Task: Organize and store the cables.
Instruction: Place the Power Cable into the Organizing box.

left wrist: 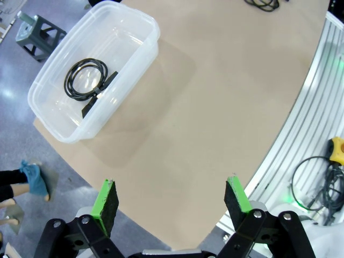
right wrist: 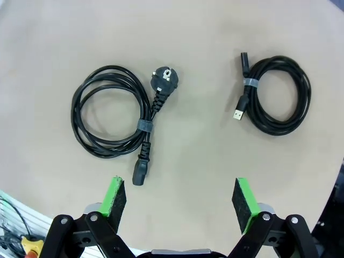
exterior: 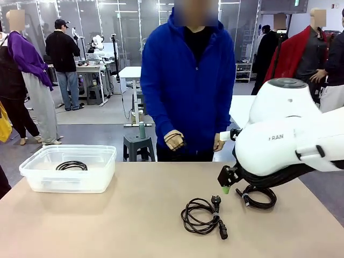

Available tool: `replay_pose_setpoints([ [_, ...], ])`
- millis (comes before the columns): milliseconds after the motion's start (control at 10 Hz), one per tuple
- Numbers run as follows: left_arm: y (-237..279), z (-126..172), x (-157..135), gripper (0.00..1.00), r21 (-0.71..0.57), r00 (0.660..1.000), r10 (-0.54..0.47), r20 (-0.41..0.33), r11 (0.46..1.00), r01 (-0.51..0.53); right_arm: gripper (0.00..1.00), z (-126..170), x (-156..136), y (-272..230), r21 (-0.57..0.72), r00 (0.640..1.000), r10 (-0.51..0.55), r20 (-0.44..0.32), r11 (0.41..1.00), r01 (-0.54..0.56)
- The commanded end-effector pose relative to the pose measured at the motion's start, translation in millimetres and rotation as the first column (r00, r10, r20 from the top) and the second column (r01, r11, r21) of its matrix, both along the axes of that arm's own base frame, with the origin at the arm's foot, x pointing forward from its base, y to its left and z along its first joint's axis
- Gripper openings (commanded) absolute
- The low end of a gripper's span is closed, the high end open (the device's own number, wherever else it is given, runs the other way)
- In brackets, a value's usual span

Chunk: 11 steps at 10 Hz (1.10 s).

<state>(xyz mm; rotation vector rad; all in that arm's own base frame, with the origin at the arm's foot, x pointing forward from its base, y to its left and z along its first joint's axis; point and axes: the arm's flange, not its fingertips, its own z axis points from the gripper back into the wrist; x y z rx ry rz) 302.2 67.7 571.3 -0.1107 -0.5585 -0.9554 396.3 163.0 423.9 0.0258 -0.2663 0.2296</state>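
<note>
One coiled cable (exterior: 71, 165) lies stored in the clear bin (exterior: 67, 148) by the table's (exterior: 134, 215) far-left corner, while two are not yet stored, so roughly a third of the task appears done. The power cord (right wrist: 144, 126), mid-surface, has its long axis running near to far, round plug toward the far edge. The USB cable (right wrist: 247, 83), nearer the right edge, points its slim connector at the near edge. The right gripper (right wrist: 177, 185) hovers released and empty above both, and the left gripper (left wrist: 170, 183) is likewise spread wide over bare surface beside the bin.

Bright, even overhead light. The clear bin (left wrist: 129, 86) casts a soft shadow mid-frame on the surface (left wrist: 231, 107). Both wrist views bow at their edges.
</note>
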Motion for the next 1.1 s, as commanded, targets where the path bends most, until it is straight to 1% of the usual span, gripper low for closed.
replay_pose_setpoints([
  [0, 0, 1, 0, 1.00, 0.010, 1.000, 0.009, -0.001, 1.000, -0.009, 1.00, -16, 15, 17, -0.033, 0.996, -0.088, -0.004, 0.996, 0.088],
  [300, 0, 1, 0, 1.00, 0.010, 1.000, 0.009, -0.001, 1.000, -0.009, 1.00, -46, 19, 36, -0.074, 0.990, -0.135, -0.027, 0.988, 0.133],
  [500, 0, 1, 0, 1.00, 0.010, 1.000, 0.009, -0.001, 1.000, -0.009, 1.00, -69, 24, 44, -0.091, 0.988, -0.150, -0.027, 0.985, 0.147],
  [700, 0, 1, 0, 1.00, 0.010, 1.000, 0.009, -0.001, 1.000, -0.009, 1.00, -86, 31, 53, -0.086, 0.984, -0.175, -0.019, 0.981, 0.172],
  [1000, 0, 1, 0, 1.00, 0.010, 1.000, 0.009, -0.001, 1.000, -0.009, 1.00, -102, 38, 62, -0.061, 0.977, -0.210, -0.040, 0.976, 0.207],
])
